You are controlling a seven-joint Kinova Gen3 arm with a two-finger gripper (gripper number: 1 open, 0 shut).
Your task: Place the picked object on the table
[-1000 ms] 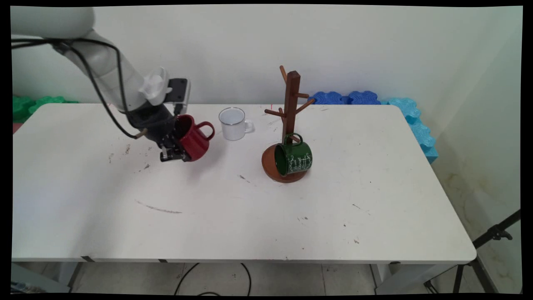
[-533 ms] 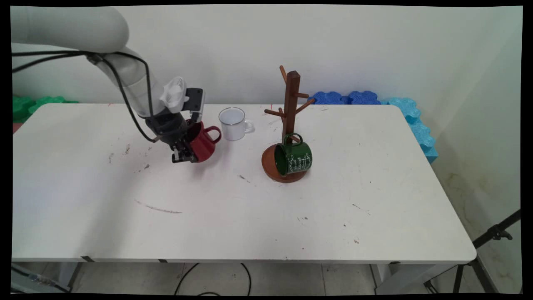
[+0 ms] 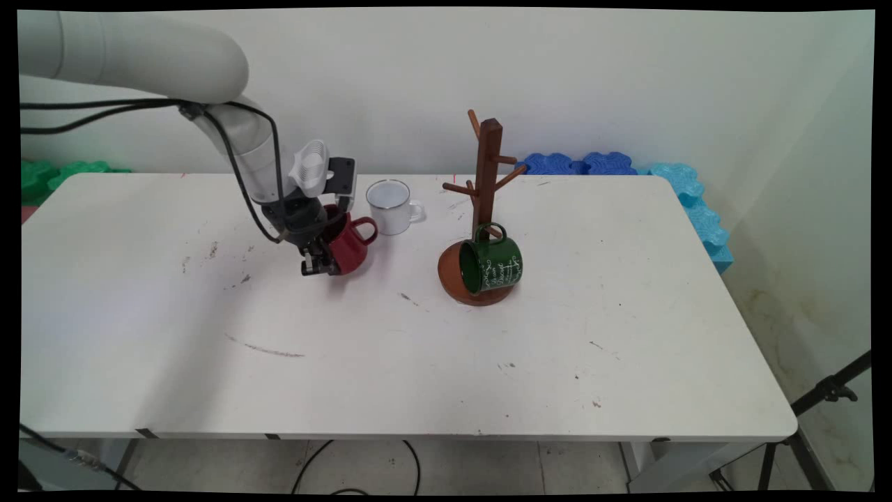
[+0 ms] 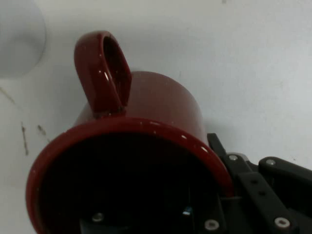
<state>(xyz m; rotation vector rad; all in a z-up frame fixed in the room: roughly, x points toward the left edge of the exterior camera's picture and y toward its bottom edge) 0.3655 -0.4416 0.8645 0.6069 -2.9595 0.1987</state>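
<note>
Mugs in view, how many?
3: red mug in the end effector, white mug behind it on the table, green mug hanging on the wooden rack.

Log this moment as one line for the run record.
gripper: shut on red mug, one finger inside rim | mug: tilted, handle toward white mug | mug tree: green mug hanging

Robot lab test cell: white Kinova arm (image 3: 139, 52) with hanging cables over scuffed white table (image 3: 418, 348), bare wall, foam mats (image 3: 578, 164), tripod leg (image 3: 822, 397).
</note>
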